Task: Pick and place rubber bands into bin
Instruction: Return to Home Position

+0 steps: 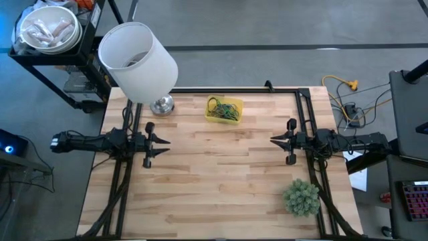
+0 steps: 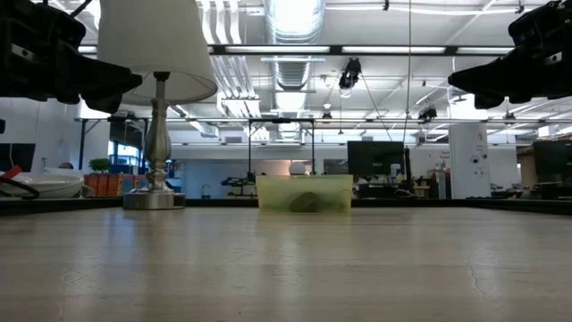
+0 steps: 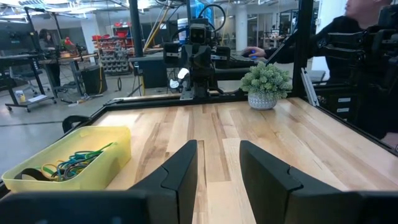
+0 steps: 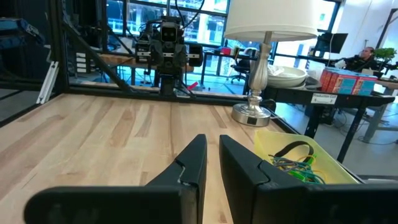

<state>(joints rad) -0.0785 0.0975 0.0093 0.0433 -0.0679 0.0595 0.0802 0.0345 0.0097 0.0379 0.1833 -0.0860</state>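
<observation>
The yellow bin sits near the table's far edge, around the middle. The rubber bands, green, black and tan loops, lie heaped inside it; they also show in the left wrist view and the right wrist view. My left gripper hovers above the table's left side, fingers open, pointing right. My right gripper hovers above the right side, pointing left, fingers slightly apart. Both are clear of the bin and hold nothing. In the low view the bin stands on the tabletop.
A lamp with a white shade and a metal base stands left of the bin. A small potted plant sits at the near right. A black frame runs along the table's sides. A cart with a white bowl stands beyond the far left corner.
</observation>
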